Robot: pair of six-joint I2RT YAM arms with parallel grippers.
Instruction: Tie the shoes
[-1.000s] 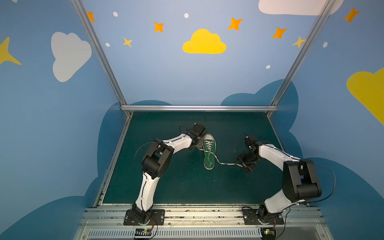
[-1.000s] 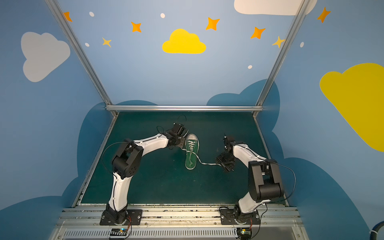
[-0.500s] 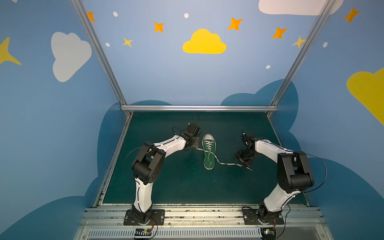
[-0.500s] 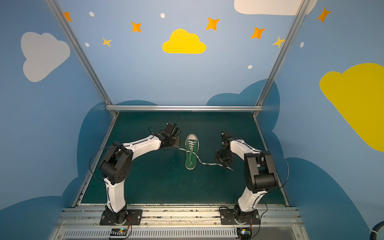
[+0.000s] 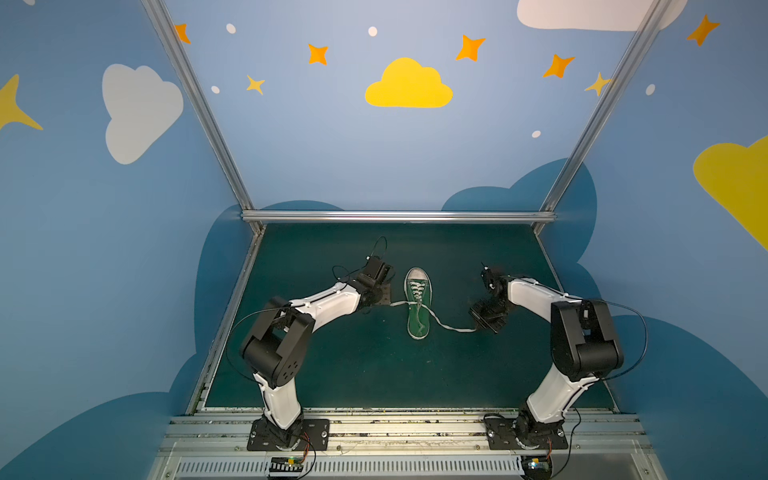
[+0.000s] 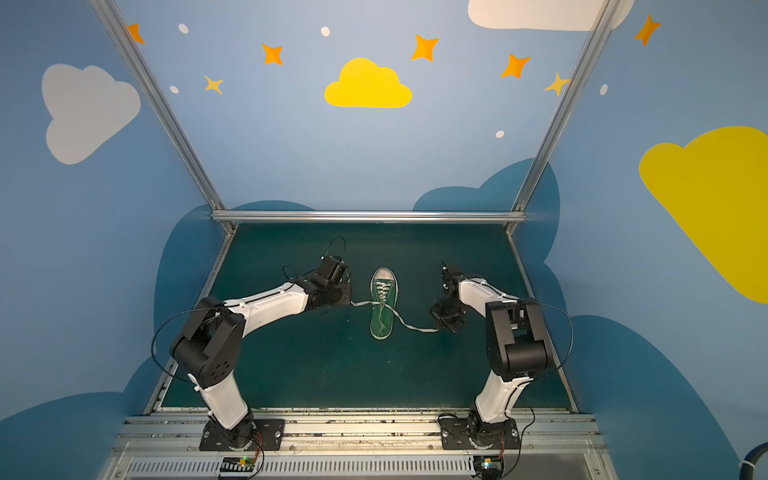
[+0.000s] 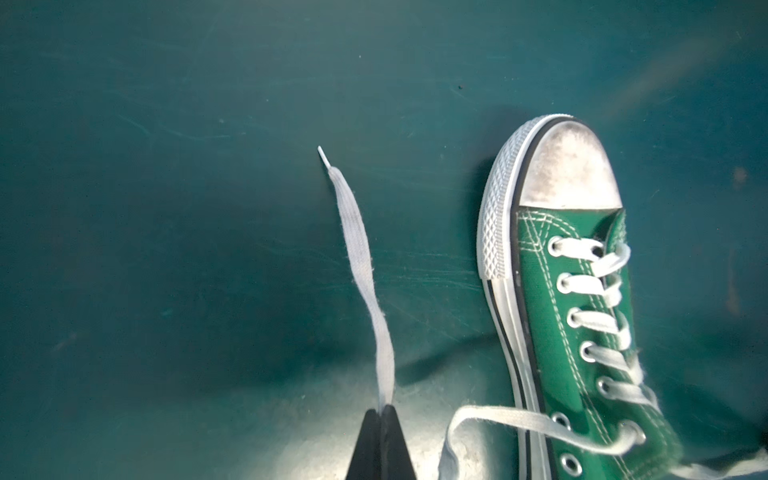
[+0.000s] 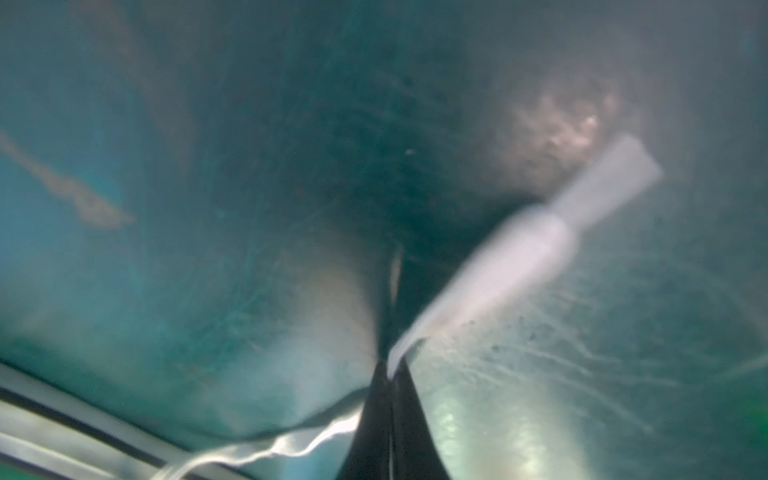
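Note:
The green shoe (image 5: 417,305) (image 6: 383,305) lies on the mat, its white toe cap toward the back wall in both top views. Its white laces are untied and run out to both sides. My left gripper (image 5: 389,302) (image 6: 351,302) sits low at the shoe's left, shut on the left lace (image 7: 361,266). In the left wrist view the lace's free end sticks out past the closed tips (image 7: 383,411), with the shoe (image 7: 582,332) beside it. My right gripper (image 5: 478,328) (image 6: 439,329) is right of the heel, shut (image 8: 390,365) on the right lace (image 8: 519,257) close to its end.
The dark green mat (image 5: 374,374) has blue walls on three sides and a metal rail (image 5: 395,216) along the back. Both arm bases (image 5: 286,432) (image 5: 525,432) stand on the front rail. The right wrist view is blurred.
The right gripper has shut on the right lace, where it stood open a second ago. The left gripper has pulled the left lace out, away from the shoe's left side.

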